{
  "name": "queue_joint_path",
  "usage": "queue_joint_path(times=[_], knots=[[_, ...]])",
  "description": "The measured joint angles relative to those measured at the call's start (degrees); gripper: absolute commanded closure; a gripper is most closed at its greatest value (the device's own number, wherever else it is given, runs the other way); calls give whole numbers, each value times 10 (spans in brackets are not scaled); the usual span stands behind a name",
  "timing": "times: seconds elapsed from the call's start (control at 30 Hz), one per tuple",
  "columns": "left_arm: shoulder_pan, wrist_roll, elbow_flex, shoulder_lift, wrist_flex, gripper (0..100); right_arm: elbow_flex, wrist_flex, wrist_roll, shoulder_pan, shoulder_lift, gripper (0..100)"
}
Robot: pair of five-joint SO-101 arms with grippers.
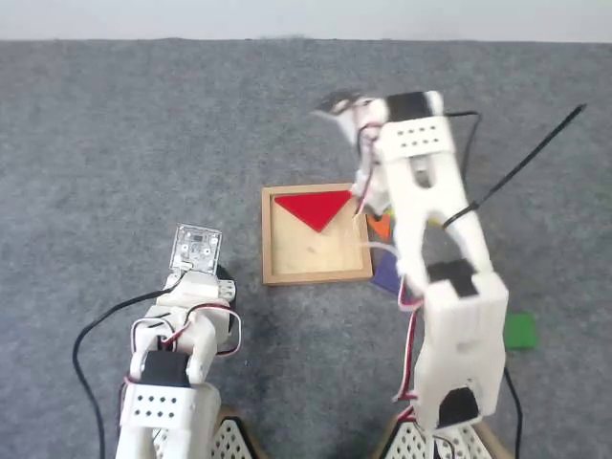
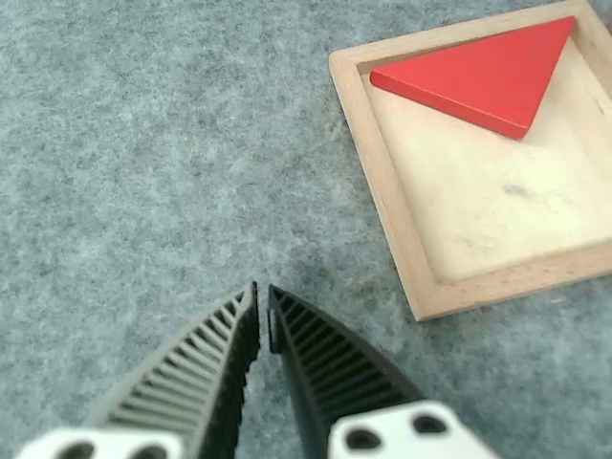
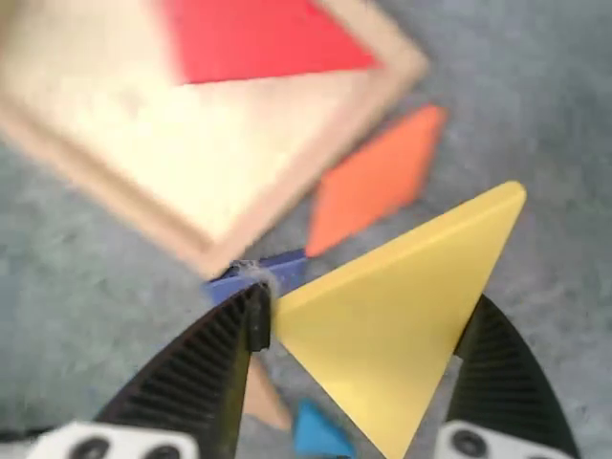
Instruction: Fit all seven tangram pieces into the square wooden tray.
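Holding the large flat yellow triangle pinched edge to edge between its jaws, the right gripper hangs just beside a corner of the square wooden tray. The step in hand looks like bringing this second big piece to the tray, where only the large red triangle lies so far, tucked along the far wall.

The next move probably calls for turning the yellow triangle so that one short side meets a short side of the red one, then lowering it flat inside the rim.

The left gripper is closed on nothing, over the grey carpet near the tray.

Beside the tray lie an orange parallelogram, a dark blue piece, a tan piece and a small light blue piece, the last three partly covered by the yellow triangle or the jaws, so I cannot make out their shapes. A green square lies well apart. In the high view the right arm hides its gripper. The yellow triangle is clear of the carpet.
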Motion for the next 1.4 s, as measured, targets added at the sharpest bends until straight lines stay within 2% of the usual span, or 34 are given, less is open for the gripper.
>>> queue_joint_path(times=[0.23, 0.4, 0.5, 0.7, 0.83, 1.07, 1.4], knots=[[0, 0, 0, 0, 0, 985, 50, 0, 91, -100, -66, 753], [0, 0, 0, 0, 0, 985, 50, 0, 98, -154, -66, 753], [0, 0, 0, 0, 0, 985, 50, 0, 25, -170, -66, 753], [0, 0, 0, 0, 0, 985, 50, -11, -266, -168, 19, 753], [0, 0, 0, 0, 0, 985, 50, -66, -381, -169, 67, 753], [0, 0, 0, 0, 0, 985, 50, -126, -444, -167, 76, 751], [0, 0, 0, 0, 0, 985, 50, -135, -447, -141, 76, 747]])
